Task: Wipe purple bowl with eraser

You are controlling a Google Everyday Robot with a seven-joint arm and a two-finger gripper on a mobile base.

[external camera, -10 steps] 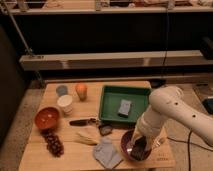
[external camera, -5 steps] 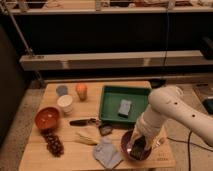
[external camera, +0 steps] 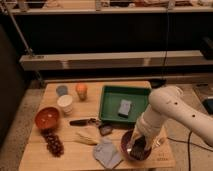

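The purple bowl (external camera: pixel 131 151) sits near the table's front right edge, and its rim shows to the left of and below the arm. My gripper (external camera: pixel 137 144) reaches down into the bowl from the white arm (external camera: pixel 167 107) on the right. It is shut on a small dark block, the eraser (external camera: pixel 138 147), which rests against the bowl's inside. The arm hides the right part of the bowl.
A green tray (external camera: pixel 111 100) holding a grey-blue block (external camera: pixel 124 107) lies behind the bowl. A grey cloth (external camera: pixel 106 152), a small dark object (external camera: pixel 105 130), a dark-handled tool (external camera: pixel 82 121), grapes (external camera: pixel 53 142), an orange-red bowl (external camera: pixel 47 117), a white cup (external camera: pixel 64 103) and an orange (external camera: pixel 81 90) lie to the left.
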